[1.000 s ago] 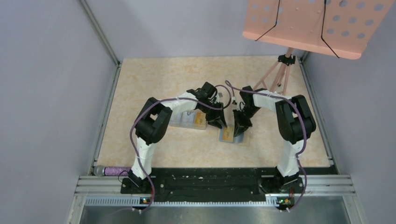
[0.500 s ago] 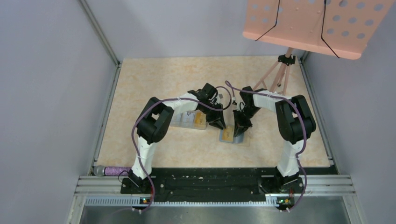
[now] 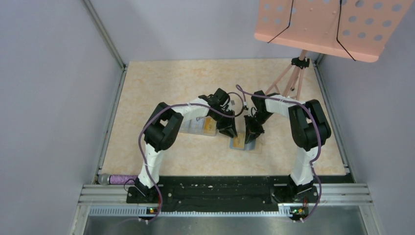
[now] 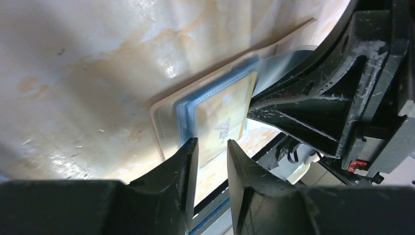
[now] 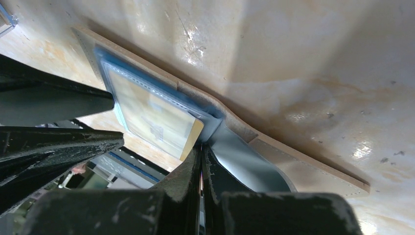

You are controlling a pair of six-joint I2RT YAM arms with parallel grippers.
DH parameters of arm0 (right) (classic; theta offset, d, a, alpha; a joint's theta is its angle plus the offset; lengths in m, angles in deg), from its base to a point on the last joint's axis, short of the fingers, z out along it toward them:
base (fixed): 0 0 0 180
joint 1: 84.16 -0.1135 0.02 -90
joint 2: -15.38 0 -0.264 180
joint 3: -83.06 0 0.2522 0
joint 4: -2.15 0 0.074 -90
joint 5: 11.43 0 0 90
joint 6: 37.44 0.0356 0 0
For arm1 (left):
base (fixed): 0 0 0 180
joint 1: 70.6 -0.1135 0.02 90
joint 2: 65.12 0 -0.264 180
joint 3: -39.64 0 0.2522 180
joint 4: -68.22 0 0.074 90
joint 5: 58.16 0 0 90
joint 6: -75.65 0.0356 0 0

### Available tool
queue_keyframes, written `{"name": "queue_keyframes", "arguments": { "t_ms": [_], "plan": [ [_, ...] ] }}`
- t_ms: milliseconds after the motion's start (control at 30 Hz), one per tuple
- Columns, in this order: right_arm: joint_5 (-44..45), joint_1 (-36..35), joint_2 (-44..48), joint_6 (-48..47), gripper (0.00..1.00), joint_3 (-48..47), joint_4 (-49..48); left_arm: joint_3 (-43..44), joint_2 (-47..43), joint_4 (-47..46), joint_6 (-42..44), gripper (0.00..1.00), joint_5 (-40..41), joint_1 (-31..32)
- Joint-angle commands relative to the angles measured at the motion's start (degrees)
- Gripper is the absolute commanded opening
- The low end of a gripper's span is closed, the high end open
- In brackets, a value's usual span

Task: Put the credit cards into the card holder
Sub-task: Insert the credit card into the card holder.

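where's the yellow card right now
Top view: the yellow card lies in the open card holder near mid-table, between the left end effector and right end effector.

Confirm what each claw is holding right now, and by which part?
Right claw pinches the card holder by its blue-grey inner flap. Left claw is slightly open at the yellow card's edge, apparently gripping nothing.

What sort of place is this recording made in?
Probably a lab test cell, not a home: plain panel walls enclose a marbled tabletop, the left arm and right arm are mounted by a metal rail, and a pink perforated board stands on a tripod.
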Motion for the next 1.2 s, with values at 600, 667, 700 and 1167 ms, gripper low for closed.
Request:
{"name": "queue_keyframes", "arguments": {
  "t_ms": [600, 667, 700, 1167],
  "plan": [
    [0.3, -0.7, -1.6, -0.3, 0.0, 0.9, -1.0, 9.6, 2.6, 7.8, 5.1, 0.19, 2.9, 1.6],
    [0.3, -0.7, -1.6, -0.4, 0.0, 0.9, -0.9, 9.8, 1.6, 8.2, 5.1, 0.22, 4.0, 1.7],
    [0.3, -0.7, -1.6, -0.4, 0.0, 0.8, -0.9, 10.0, 1.2, 8.4, 5.2, 0.25, 4.4, 1.9],
    [0.0, -0.7, -1.7, -0.5, 0.0, 0.8, -0.8, 13.9, 0.8, 12.8, 7.4, 0.24, 6.4, 3.1]
  ]
}}
